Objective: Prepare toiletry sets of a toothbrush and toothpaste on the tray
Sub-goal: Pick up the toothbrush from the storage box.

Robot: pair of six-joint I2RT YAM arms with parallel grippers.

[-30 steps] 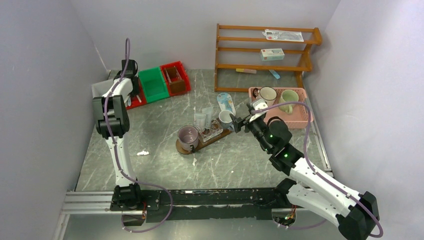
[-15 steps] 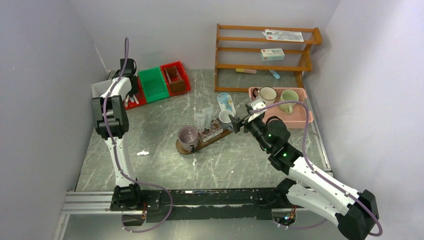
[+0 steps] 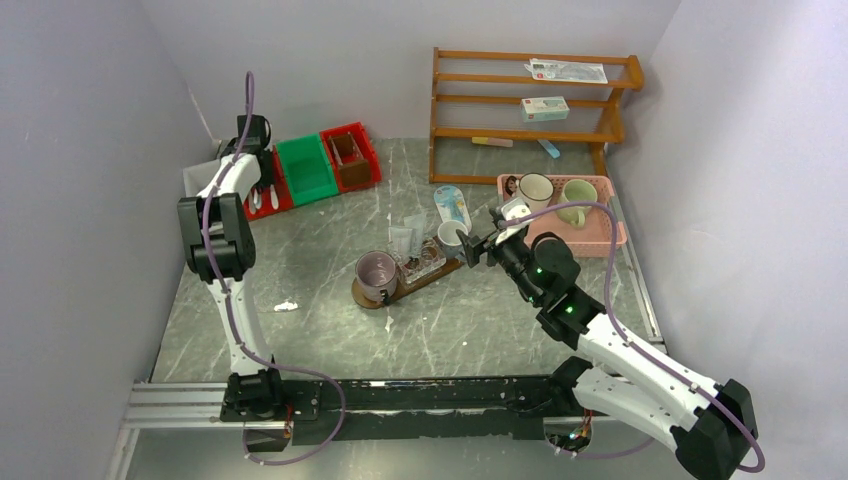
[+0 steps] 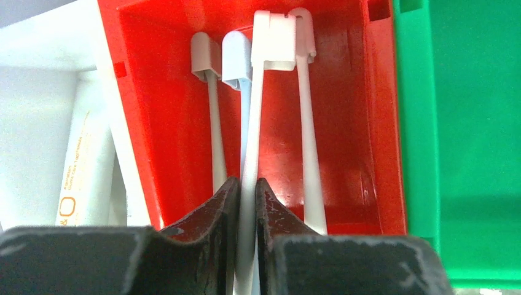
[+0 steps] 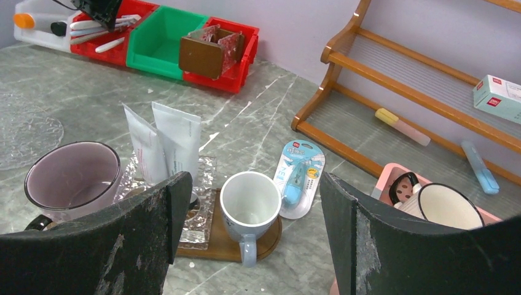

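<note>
On my left wrist feed the red bin (image 4: 350, 110) holds four capped brushes lying lengthwise, side by side. My left gripper (image 4: 246, 184) is pinched tight on the handle of one of them, the toothbrush (image 4: 258, 117) with the biggest white cap, which overlaps its neighbour's cap. To the left of that bin sits a white bin (image 4: 37, 123) with a white piece (image 4: 77, 166) bearing orange print; I cannot tell what it is. A green bin (image 4: 467, 123) stands against the red one on the other side. Beyond it a second red bin (image 3: 352, 157) holds a brown box (image 5: 203, 55).

The tray (image 5: 215, 236) lies mid-table. On it I see a purple mug (image 5: 70, 178) at one end and a white mug (image 5: 250, 206) at the other. Between them is a glass dish (image 5: 206, 169) with two tubes (image 5: 175, 138) standing upright in it. My right gripper (image 5: 253, 184) hangs near the white-mug end of the tray, jaws spread wide, holding nothing. A blister pack (image 5: 299, 178) lies just beyond the tray.

The pink basket (image 3: 610, 240) on the right holds a rimmed mug (image 3: 535, 188) and a green mug (image 3: 578, 197). The shelf (image 3: 530, 54) at the back carries a flat pack (image 3: 567, 70) on top and a carton (image 3: 544, 108) one level down. A yellow stick (image 3: 492, 142) and a blue stick (image 3: 549, 148) lie on the lowest level.

My count: four mugs, two tubes on the tray, four brushes, four bins, one tray.
</note>
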